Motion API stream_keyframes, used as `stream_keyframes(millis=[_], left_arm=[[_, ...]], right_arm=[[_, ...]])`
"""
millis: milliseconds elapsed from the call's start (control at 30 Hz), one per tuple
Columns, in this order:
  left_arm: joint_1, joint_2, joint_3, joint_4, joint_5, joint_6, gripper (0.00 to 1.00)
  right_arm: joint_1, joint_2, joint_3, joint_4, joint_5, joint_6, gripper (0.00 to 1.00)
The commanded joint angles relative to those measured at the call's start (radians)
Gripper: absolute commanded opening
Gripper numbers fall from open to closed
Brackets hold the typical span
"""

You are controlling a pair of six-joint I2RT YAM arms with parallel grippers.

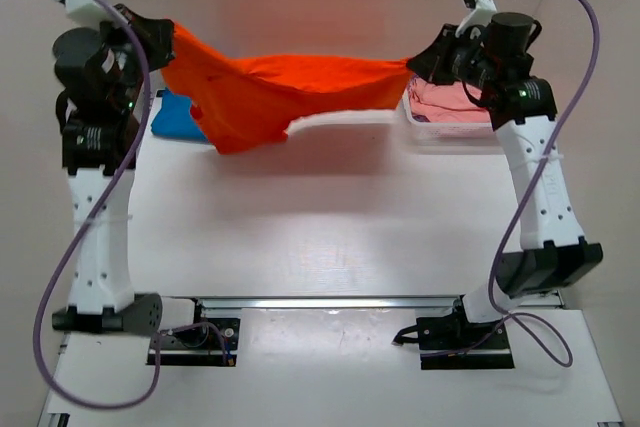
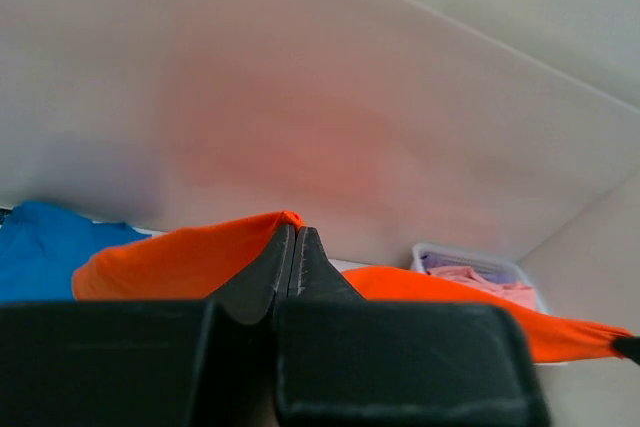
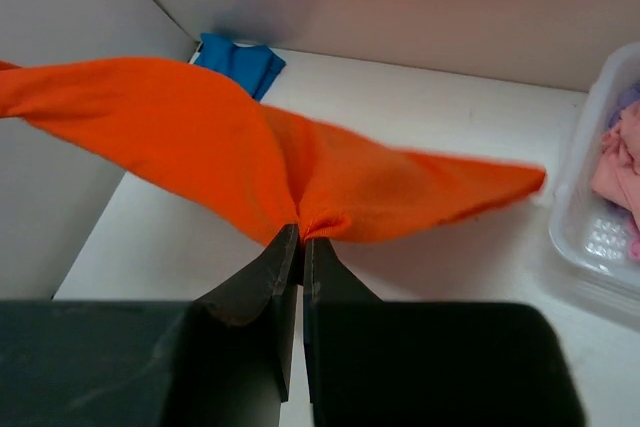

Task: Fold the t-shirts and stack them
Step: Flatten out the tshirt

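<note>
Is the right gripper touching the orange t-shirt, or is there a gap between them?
Touching. In the right wrist view the right gripper has its jaws shut on a bunched fold of the orange t-shirt.

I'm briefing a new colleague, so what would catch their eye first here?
The orange t-shirt hangs stretched in midair between the left gripper and right gripper, each shut on an end. A blue t-shirt lies far left; pink t-shirts sit in the basket far right.

The raised t-shirt (image 1: pixel 280 87) spans the table (image 1: pixel 330 237), second t-shirt (image 1: pixel 175 119) left, basket (image 1: pixel 450 133) right.
</note>
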Motion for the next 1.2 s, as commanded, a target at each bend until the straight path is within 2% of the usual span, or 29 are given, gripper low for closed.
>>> stream_keyframes(millis=[0,100,133,200,233,300,433,500,567,633,733,800,900,967,1000,1033,1100,1133,1167], left_arm=[[-0.024,-0.119,-0.078,0.022,0.012,0.024,0.0],[-0.03,-0.237,-0.191,0.039,0.014,0.024,0.0],[-0.038,-0.287,-0.216,0.025,-0.015,0.027,0.0],[-0.068,-0.337,-0.232,0.026,-0.044,0.046,0.0],[-0.105,-0.357,-0.216,0.008,-0.043,0.053,0.0],[-0.159,-0.371,-0.16,-0.038,-0.132,0.075,0.0],[-0.259,-0.345,0.024,-0.078,-0.187,0.08,0.0],[-0.274,-0.329,0.086,-0.07,-0.201,0.078,0.0],[-0.279,-0.309,0.113,-0.07,-0.207,0.08,0.0],[-0.27,-0.286,0.092,-0.052,-0.198,0.081,0.0],[-0.215,-0.275,-0.025,0.012,-0.148,0.066,0.0],[-0.132,-0.26,-0.108,0.078,-0.088,0.04,0.0],[-0.105,-0.188,-0.185,0.138,-0.051,0.05,0.0],[-0.101,-0.069,-0.195,0.163,-0.049,0.073,0.0],[-0.086,0.041,-0.187,0.201,-0.028,0.104,0.0],[-0.073,0.074,-0.17,0.216,-0.028,0.106,0.0],[-0.046,0.26,-0.14,0.285,-0.035,0.11,0.0],[-0.038,0.356,-0.109,0.304,-0.044,0.11,0.16],[-0.015,0.414,-0.022,0.322,-0.044,0.112,0.29]], right_arm=[[-0.017,-0.093,-0.132,0.023,0.01,-0.014,0.0],[-0.025,-0.211,-0.267,0.048,0.02,-0.005,0.0],[-0.029,-0.266,-0.353,0.061,0.025,0.0,0.0],[-0.013,-0.35,-0.424,0.071,0.051,-0.002,0.0],[0.001,-0.402,-0.441,0.065,0.065,0.0,0.0],[0.027,-0.484,-0.466,0.028,0.131,-0.003,0.01],[0.086,-0.543,-0.406,-0.033,0.215,-0.002,0.0],[0.043,-0.558,-0.361,-0.044,0.142,0.014,0.0],[-0.078,-0.536,-0.325,-0.024,-0.014,0.027,0.0],[-0.167,-0.515,-0.334,0.011,-0.106,0.046,0.0],[-0.183,-0.448,-0.337,0.046,-0.109,0.037,0.0],[-0.177,-0.397,-0.349,0.077,-0.108,0.04,0.0],[-0.175,-0.294,-0.364,0.157,-0.107,0.041,0.0],[-0.174,-0.177,-0.345,0.21,-0.102,0.041,0.0],[-0.172,-0.063,-0.31,0.247,-0.108,0.043,0.0],[-0.175,-0.018,-0.258,0.27,-0.095,0.044,0.0],[-0.175,0.19,-0.144,0.284,-0.107,0.05,0.0],[-0.174,0.32,-0.01,0.261,-0.122,0.05,0.03],[-0.181,0.385,0.06,0.26,-0.124,0.05,0.24]])
